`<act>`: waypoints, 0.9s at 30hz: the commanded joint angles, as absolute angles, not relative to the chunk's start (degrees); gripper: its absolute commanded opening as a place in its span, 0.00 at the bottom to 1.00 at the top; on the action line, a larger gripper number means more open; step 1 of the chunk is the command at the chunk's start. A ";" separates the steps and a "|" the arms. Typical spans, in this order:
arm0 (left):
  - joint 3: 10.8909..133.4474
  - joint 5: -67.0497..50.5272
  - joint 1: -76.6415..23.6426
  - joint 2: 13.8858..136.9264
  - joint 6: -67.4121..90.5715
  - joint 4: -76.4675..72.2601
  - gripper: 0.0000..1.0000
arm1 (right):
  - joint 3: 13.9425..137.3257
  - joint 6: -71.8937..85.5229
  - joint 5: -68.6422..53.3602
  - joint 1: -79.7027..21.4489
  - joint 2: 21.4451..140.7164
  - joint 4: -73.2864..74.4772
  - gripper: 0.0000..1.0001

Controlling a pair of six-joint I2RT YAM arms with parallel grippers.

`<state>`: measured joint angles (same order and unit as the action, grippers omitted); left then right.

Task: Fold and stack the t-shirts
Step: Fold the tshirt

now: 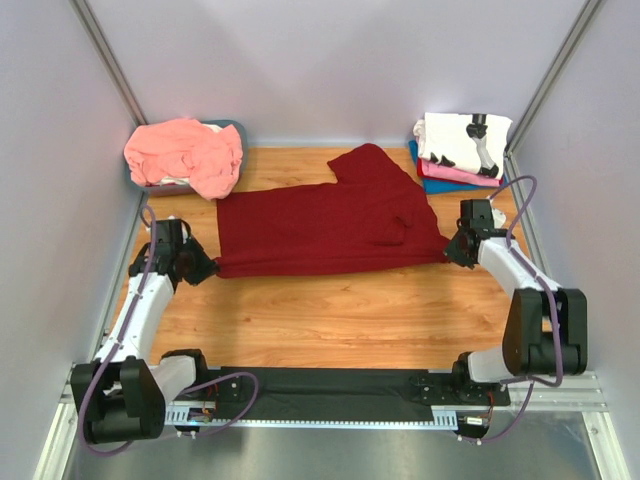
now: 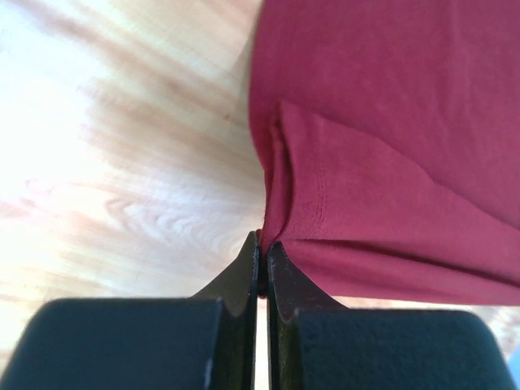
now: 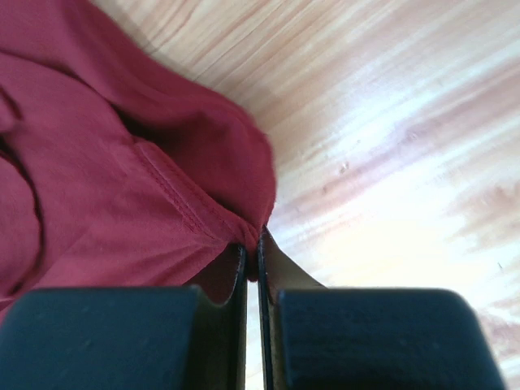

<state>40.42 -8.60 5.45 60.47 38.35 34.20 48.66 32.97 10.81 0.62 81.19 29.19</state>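
**Dark red t-shirt pinched at both near corners**

Dark red t-shirt (image 1: 330,225) lay spread across the middle of the worktop (image 1: 350,320), with one sleeve pointing toward the far wall. The left end effector (image 1: 203,268) was pressed together on its near-left corner. The right end effector (image 1: 452,250) pinched its near-right corner in the same way.

We judged the step in hand to be a pull on the near edge to spread the shirt flat. To do it well, we would raise both corners together and level. We would keep the edge taut between the arms without stretching it, then pull it out and lay it down square before letting go. An uneven lift would likely skew the shirt, and the rumpled patch toward the right side looked in need of smoothing.

Only the overhead view gave us the wider layout. It showed the salmon-pink t-shirt (image 1: 185,155) heaped at the far left. At the far right sat a stack, with the white t-shirt with black print (image 1: 465,140) on top of a pink t-shirt (image 1: 455,172) and a blue t-shirt (image 1: 440,186).

Only the wrist views showed us the quality of the grips. Each bit just the very edge of the cloth, with a stitched hem running into the closed jaws. We thought so shallow a bite could slip under tension.
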 commanded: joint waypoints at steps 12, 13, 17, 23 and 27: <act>42.80 -8.61 11.43 58.80 34.28 44.12 0.01 | 40.42 37.00 26.11 1.76 64.52 36.73 0.61; 43.15 -9.31 11.25 58.80 34.02 44.90 0.07 | 40.95 37.70 25.67 1.76 63.99 38.04 0.66; 44.73 -11.42 11.34 55.91 32.44 45.62 0.63 | 43.24 34.74 18.23 -1.47 59.33 36.66 0.68; 44.04 -7.91 5.46 50.36 32.17 43.16 0.66 | 48.95 32.78 6.89 -11.41 64.50 34.81 0.63; 42.80 -8.78 0.36 55.87 33.13 39.29 0.62 | 52.29 32.43 1.50 -16.60 72.14 31.65 0.28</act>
<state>42.41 -8.62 2.85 51.99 33.52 42.78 49.58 33.23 8.51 -14.13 68.10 35.24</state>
